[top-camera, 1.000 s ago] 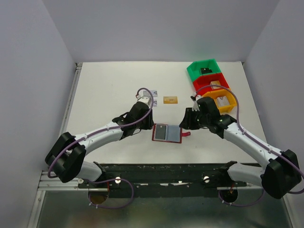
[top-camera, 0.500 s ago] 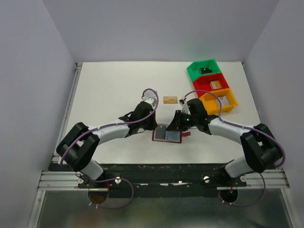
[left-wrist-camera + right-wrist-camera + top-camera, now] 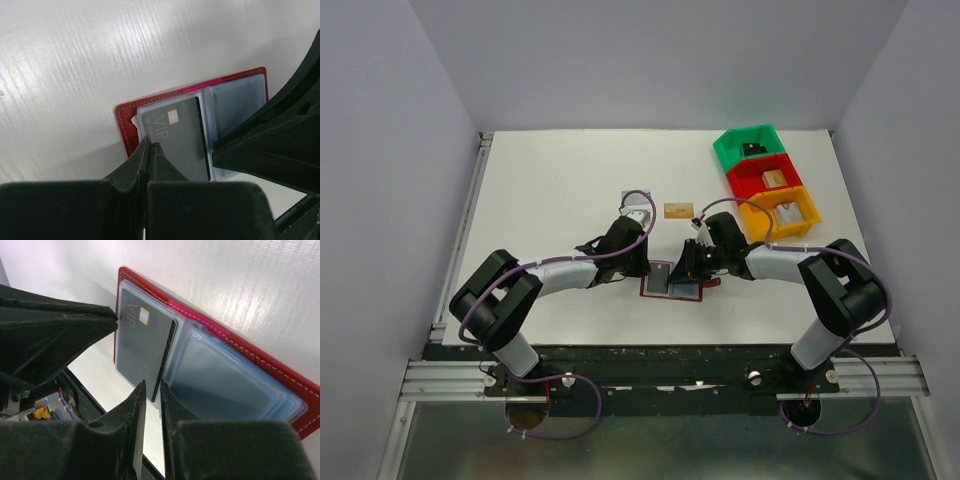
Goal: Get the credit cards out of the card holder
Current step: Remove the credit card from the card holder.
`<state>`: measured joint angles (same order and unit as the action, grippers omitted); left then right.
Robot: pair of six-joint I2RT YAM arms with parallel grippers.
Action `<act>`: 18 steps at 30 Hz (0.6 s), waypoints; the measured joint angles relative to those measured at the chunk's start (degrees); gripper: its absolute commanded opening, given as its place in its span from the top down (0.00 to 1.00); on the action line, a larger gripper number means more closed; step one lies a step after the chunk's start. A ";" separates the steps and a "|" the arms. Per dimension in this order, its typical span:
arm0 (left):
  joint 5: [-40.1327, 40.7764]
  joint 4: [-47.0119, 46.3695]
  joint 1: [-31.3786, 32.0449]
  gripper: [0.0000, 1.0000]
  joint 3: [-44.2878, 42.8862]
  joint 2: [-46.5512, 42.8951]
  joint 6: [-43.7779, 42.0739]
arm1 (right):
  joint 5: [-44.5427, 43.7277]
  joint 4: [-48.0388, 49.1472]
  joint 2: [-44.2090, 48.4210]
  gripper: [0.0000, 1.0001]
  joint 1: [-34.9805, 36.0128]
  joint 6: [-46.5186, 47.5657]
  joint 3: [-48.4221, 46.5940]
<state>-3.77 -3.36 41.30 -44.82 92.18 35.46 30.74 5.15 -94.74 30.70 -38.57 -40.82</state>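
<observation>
Pinning holder (image 3: 125,125) flat w/ L gripper (image 3: 149,146), tips pressed together on its left edge, prob. so it isn't sliding. R gripper (image 3: 151,385) is slightly open astride black card's inner edge, apparently to pull it out. Holder is lying open by table's (image 3: 550,180) near edge, mid.

Open card holder (image 3: 280,376), 1 black card (image 3: 142,347) in its left pocket

The right gripper (image 3: 152,390) stands narrowly parted astride the card's right edge.

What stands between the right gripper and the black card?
Nothing visible. The right gripper straddles one edge of the black card; the left gripper, shut, sits at the far edge of the card holder.
</observation>
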 measured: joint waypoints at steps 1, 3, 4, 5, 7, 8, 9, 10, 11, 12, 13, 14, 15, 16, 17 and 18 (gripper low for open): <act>0.00 0.00 0.00 1.00 0.00 0.11 0.02 | 0.02 0.02 -0.44 0.73 -0.02 -0.09 -0.04; 0.02 0.02 0.00 1.00 0.00 0.20 0.13 | 0.00 -0.09 -1.14 0.70 -0.02 -0.33 -0.15; 0.04 0.07 0.00 1.00 0.00 0.20 0.15 | -0.02 -0.20 -1.36 0.68 0.00 -0.39 -0.28; 0.07 0.26 0.00 1.00 0.00 0.20 0.17 | -0.07 -0.35 -1.44 0.67 -0.02 -0.39 -0.46; 0.15 0.74 0.00 1.00 0.00 0.22 0.20 | -0.39 -0.83 -1.51 0.65 -0.02 -0.37 -0.90; 0.33 1.22 0.00 1.00 0.00 0.20 0.22 | -0.59 -0.98 -1.57 0.64 0.00 -0.37 -1.07; 0.44 1.60 0.00 1.00 0.00 0.22 0.26 | -0.72 -1.01 -1.62 0.63 0.00 -0.37 -1.16; 0.57 1.95 0.00 1.00 0.00 0.20 0.35 | -0.85 -1.01 -1.66 0.63 0.00 -0.39 -1.18; 0.66 2.19 0.00 1.00 0.00 0.20 0.39 | -0.92 -1.03 -1.66 0.62 0.00 -0.39 -1.18; 0.74 2.43 0.00 1.00 0.00 0.20 0.39 | -0.98 -1.01 -1.66 0.61 0.00 -0.39 -1.18; 0.79 2.80 0.00 1.00 -0.02 0.20 0.39 | -1.09 -1.01 -1.64 0.60 0.00 -0.39 -1.18; 0.83 3.06 0.00 1.00 -0.02 0.13 0.39 | -1.16 -1.01 -1.60 0.60 0.00 -0.39 -1.18; 0.90 3.26 0.00 1.00 -0.02 0.07 0.39 | -1.29 -1.05 -1.44 0.60 0.00 -0.39 -1.18; 1.03 3.56 0.00 1.00 -0.02 -0.26 0.37 | -1.38 -1.27 -1.18 0.60 0.00 -0.39 -1.18; 1.20 3.78 0.00 1.00 -0.02 -0.74 0.35 | -1.70 -1.66 -0.70 0.60 0.00 -0.39 -1.18; 1.22 3.87 0.00 1.00 -0.02 -1.29 0.33 | -1.99 -1.97 -0.15 0.60 0.00 -0.35 -1.18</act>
<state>-2.55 0.51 41.30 -44.84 90.89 35.79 28.75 3.18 -94.89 30.70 -38.92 -42.00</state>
